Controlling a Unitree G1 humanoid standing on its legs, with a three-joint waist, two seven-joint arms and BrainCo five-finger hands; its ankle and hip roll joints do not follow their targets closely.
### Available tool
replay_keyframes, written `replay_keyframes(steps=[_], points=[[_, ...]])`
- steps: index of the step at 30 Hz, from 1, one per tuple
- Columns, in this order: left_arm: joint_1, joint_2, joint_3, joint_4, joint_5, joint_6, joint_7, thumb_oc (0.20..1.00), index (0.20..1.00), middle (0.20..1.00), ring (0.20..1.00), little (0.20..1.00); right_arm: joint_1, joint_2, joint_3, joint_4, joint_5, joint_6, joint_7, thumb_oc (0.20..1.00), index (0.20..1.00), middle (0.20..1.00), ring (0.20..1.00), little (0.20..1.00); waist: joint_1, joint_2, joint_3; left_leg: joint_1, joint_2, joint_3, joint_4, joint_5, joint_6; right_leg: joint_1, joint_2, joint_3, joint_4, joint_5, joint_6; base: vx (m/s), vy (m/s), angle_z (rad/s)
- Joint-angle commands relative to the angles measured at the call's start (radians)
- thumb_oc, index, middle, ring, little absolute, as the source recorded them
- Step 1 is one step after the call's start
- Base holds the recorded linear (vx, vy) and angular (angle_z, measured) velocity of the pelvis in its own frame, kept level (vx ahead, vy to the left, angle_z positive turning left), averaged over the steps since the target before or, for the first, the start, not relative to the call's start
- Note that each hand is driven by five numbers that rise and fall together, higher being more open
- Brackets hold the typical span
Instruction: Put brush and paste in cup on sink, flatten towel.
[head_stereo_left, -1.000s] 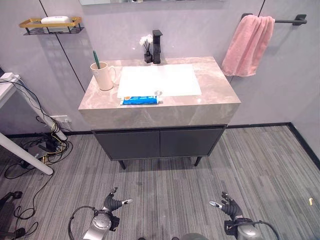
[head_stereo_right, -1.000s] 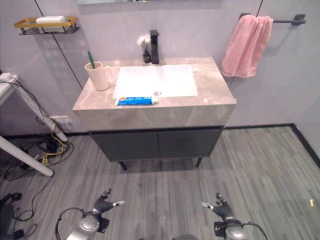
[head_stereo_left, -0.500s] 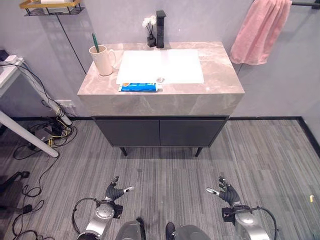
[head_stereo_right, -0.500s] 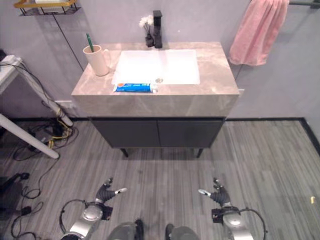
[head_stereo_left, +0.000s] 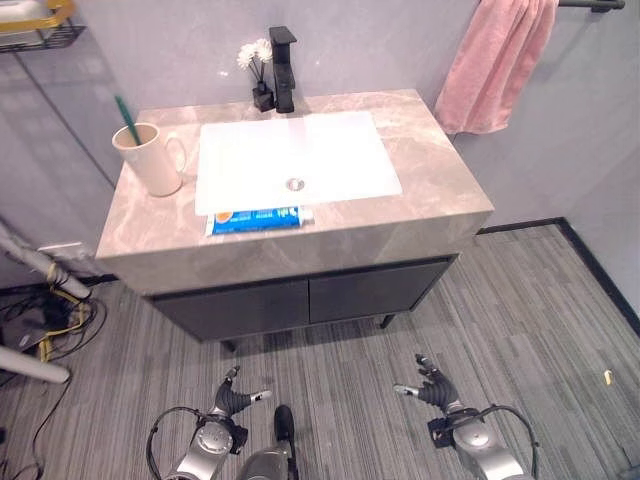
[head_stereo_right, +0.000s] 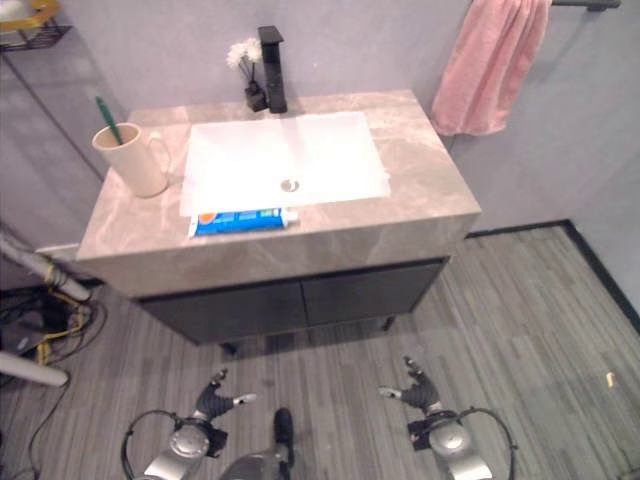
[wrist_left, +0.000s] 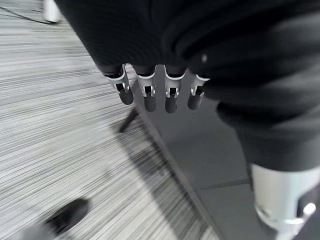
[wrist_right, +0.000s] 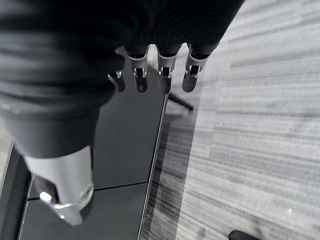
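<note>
A beige cup (head_stereo_left: 150, 160) stands on the left of the marble sink top (head_stereo_left: 430, 160), with a green toothbrush (head_stereo_left: 127, 108) upright in it. A blue toothpaste tube (head_stereo_left: 258, 218) lies flat near the counter's front edge, before the white basin (head_stereo_left: 295, 155). The pink towel (head_stereo_left: 495, 65) hangs bunched on a wall bar at the upper right. My left hand (head_stereo_left: 236, 399) and right hand (head_stereo_left: 430, 390) are low over the floor in front of the vanity. Both are open and hold nothing, their fingers (wrist_left: 150, 95) (wrist_right: 161, 75) relaxed.
A black faucet (head_stereo_left: 283, 55) and a small vase of white flowers (head_stereo_left: 255, 62) stand behind the basin. The dark cabinet doors (head_stereo_left: 300, 300) face me. Cables (head_stereo_left: 40, 320) and a white table leg (head_stereo_left: 35, 268) lie at the left. A gold shelf (head_stereo_left: 30, 22) hangs at the upper left.
The whole picture has shifted: the camera has moved nearer the vanity and turned. Cup, brush, tube and towel keep their places. Both hands stay low and open.
</note>
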Motion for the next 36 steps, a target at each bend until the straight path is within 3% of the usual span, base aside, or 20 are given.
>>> replay_keyframes(steps=[1,2,3,4,5,6,7,8,10,11,12,13,16,19,24,32,34,35,36], points=[[-0.01,0.018,-0.012,-0.043,0.019,-0.034,0.03,1.0,1.0,1.0,1.0,1.0,-0.029,-0.023,-0.005,-0.05,-0.046,-0.02,0.006,1.0,1.0,1.0,1.0,1.0,0.026,0.014,-0.045,-0.077,0.057,0.001,0.104,-0.037,-0.067,-0.038,0.001,0.005,0.158,0.098,0.072,0.27,0.113,0.03],[-0.014,0.023,-0.018,-0.048,0.027,-0.029,0.025,1.0,1.0,1.0,1.0,1.0,-0.029,-0.019,-0.007,-0.06,-0.048,-0.016,0.01,1.0,1.0,1.0,1.0,1.0,0.02,0.003,-0.043,-0.05,0.027,0.007,0.111,-0.073,-0.046,-0.089,-0.016,0.01,0.292,0.219,0.12,0.25,0.109,-0.04],[-0.015,0.023,-0.017,-0.048,0.027,-0.029,0.025,1.0,1.0,1.0,1.0,1.0,-0.029,-0.019,-0.007,-0.06,-0.048,-0.016,0.01,1.0,1.0,1.0,1.0,1.0,0.024,0.008,-0.046,-0.055,0.034,0.008,0.111,-0.071,-0.048,-0.095,-0.01,0.014,0.291,0.224,0.119,0.32,0.143,-0.02],[-0.025,0.033,-0.024,-0.06,0.037,-0.027,0.019,1.0,1.0,1.0,1.0,1.0,-0.04,-0.018,-0.009,-0.073,-0.049,-0.018,0.016,1.0,1.0,1.0,1.0,1.0,0.008,0.017,-0.024,-0.004,0.02,0.004,0.102,-0.095,-0.027,-0.168,-0.013,0.01,0.47,0.363,0.155,0.13,0.075,0.0],[-0.026,0.032,-0.024,-0.06,0.037,-0.027,0.019,1.0,1.0,1.0,1.0,1.0,-0.041,-0.018,-0.009,-0.073,-0.049,-0.018,0.016,1.0,1.0,1.0,1.0,1.0,0.01,0.021,-0.026,-0.007,0.025,0.006,0.101,-0.093,-0.028,-0.171,-0.008,0.012,0.468,0.368,0.154,0.29,0.189,0.06],[-0.037,0.045,-0.03,-0.075,0.045,-0.023,0.015,1.0,1.0,1.0,1.0,1.0,-0.059,-0.013,-0.002,-0.083,-0.057,-0.02,0.013,1.0,1.0,1.0,1.0,1.0,-0.007,0.053,0.007,0.055,0.045,0.0,0.071,-0.1,-0.012,-0.265,0.035,-0.024,0.631,0.412,0.159,0.13,0.109,0.05],[-0.038,0.044,-0.03,-0.075,0.045,-0.023,0.015,1.0,1.0,1.0,1.0,1.0,-0.06,-0.013,-0.002,-0.083,-0.057,-0.02,0.013,1.0,1.0,1.0,1.0,1.0,-0.007,0.051,0.009,0.055,0.043,0.0,0.069,-0.099,-0.012,-0.268,0.034,-0.023,0.638,0.408,0.159,0.31,0.238,0.04],[-0.036,0.053,-0.035,-0.083,0.055,-0.023,0.007,1.0,1.0,1.0,1.0,1.0,-0.076,-0.009,0.004,-0.096,-0.08,-0.022,0.01,1.0,1.0,1.0,1.0,1.0,-0.023,0.081,0.034,0.119,0.052,0.004,0.026,-0.11,-0.005,-0.371,0.037,-0.097,0.718,0.329,0.145,0.23,0.149,0.17],[-0.037,0.052,-0.036,-0.083,0.058,-0.023,0.007,1.0,1.0,1.0,1.0,1.0,-0.079,-0.008,0.006,-0.093,-0.083,-0.023,0.008,1.0,1.0,1.0,1.0,1.0,-0.031,0.091,0.035,0.14,0.055,0.003,0.012,-0.111,-0.009,-0.403,0.041,-0.109,0.687,0.307,0.14,0.25,0.08,-0.03],[-0.045,0.051,-0.036,-0.061,0.059,-0.025,0.009,1.0,1.0,1.0,1.0,1.0,-0.089,0.0,0.016,-0.085,-0.077,-0.024,0.015,1.0,1.0,1.0,1.0,1.0,-0.038,0.09,0.032,0.174,0.053,0.006,-0.008,-0.118,-0.022,-0.425,0.012,-0.155,0.516,0.221,0.12,0.21,-0.018,-0.18],[-0.044,0.051,-0.036,-0.06,0.059,-0.025,0.009,1.0,1.0,1.0,1.0,1.0,-0.088,0.0,0.016,-0.085,-0.077,-0.024,0.015,1.0,1.0,1.0,1.0,1.0,-0.041,0.09,0.034,0.178,0.054,0.003,-0.008,-0.12,-0.023,-0.416,0.012,-0.159,0.511,0.22,0.12,0.32,-0.099,-0.03],[-0.048,0.049,-0.032,-0.056,0.056,-0.028,0.008,1.0,1.0,1.0,1.0,1.0,-0.09,-0.007,0.019,-0.086,-0.081,-0.026,0.017,1.0,1.0,1.0,1.0,1.0,-0.044,0.081,0.034,0.19,0.046,-0.009,-0.009,-0.137,-0.033,-0.425,-0.001,-0.147,0.334,0.206,0.114,0.19,-0.103,-0.02],[-0.051,0.061,-0.037,-0.068,0.077,-0.03,0.017,1.0,1.0,1.0,1.0,1.0,-0.078,-0.034,0.01,-0.135,-0.107,-0.019,-0.002,1.0,1.0,1.0,1.0,1.0,-0.056,0.068,0.025,0.213,0.052,-0.029,-0.006,-0.164,-0.053,-0.399,-0.005,-0.07,0.117,0.232,0.114,0.25,-0.15,0.12],[-0.048,0.055,-0.056,-0.062,0.084,-0.034,-0.002,1.0,1.0,1.0,1.0,1.0,-0.058,-0.031,-0.011,-0.102,-0.084,-0.017,-0.005,1.0,1.0,1.0,1.0,1.0,-0.053,0.049,0.005,0.209,0.052,-0.063,0.032,-0.168,-0.065,-0.345,0.003,-0.04,0.105,0.231,0.098,0.17,-0.161,0.57],[0.0,0.059,-0.032,-0.093,0.064,-0.043,-0.02,1.0,1.0,1.0,1.0,1.0,-0.034,-0.071,-0.062,-0.093,-0.064,-0.018,0.003,1.0,1.0,1.0,1.0,1.0,-0.041,0.052,-0.035,0.227,0.061,-0.114,0.024,-0.173,-0.081,-0.248,0.001,-0.093,0.008,0.23,0.074,0.14,-0.154,0.44],[0.052,0.105,-0.027,-0.126,0.101,-0.048,-0.047,1.0,1.0,1.0,1.0,1.0,-0.049,-0.084,-0.083,-0.029,-0.059,-0.017,0.001,1.0,1.0,1.0,1.0,1.0,-0.02,0.062,-0.033,0.22,0.074,-0.172,0.013,-0.153,-0.099,-0.21,-0.004,-0.155,-0.007,0.213,0.054,0.03,-0.079,0.25],[0.089,0.174,-0.039,-0.203,0.159,-0.059,-0.09,1.0,1.0,1.0,1.0,1.0,-0.049,-0.097,-0.098,-0.009,-0.066,-0.024,0.009,1.0,1.0,1.0,1.0,1.0,-0.009,0.072,-0.03,0.213,0.074,-0.196,-0.002,-0.144,-0.103,-0.204,-0.014,-0.187,-0.016,0.213,0.057,0.01,-0.021,0.19],[0.142,0.328,-0.067,-0.407,0.26,-0.079,-0.21,1.0,1.0,1.0,1.0,1.0,-0.048,-0.123,-0.122,0.012,-0.075,-0.031,0.027,1.0,1.0,1.0,1.0,1.0,-0.003,0.088,-0.028,0.204,0.073,-0.204,-0.007,-0.14,-0.105,-0.207,-0.019,-0.202,-0.022,0.217,0.063,0.04,0.02,0.28],[0.195,0.388,-0.025,-0.49,0.248,-0.074,-0.269,1.0,1.0,1.0,1.0,1.0,-0.057,-0.131,-0.121,0.055,-0.084,-0.03,0.041,1.0,1.0,1.0,1.0,1.0,0.001,0.093,-0.031,0.207,0.074,-0.203,-0.01,-0.144,-0.105,-0.203,-0.02,-0.205,-0.024,0.215,0.065,0.03,0.022,0.31]])
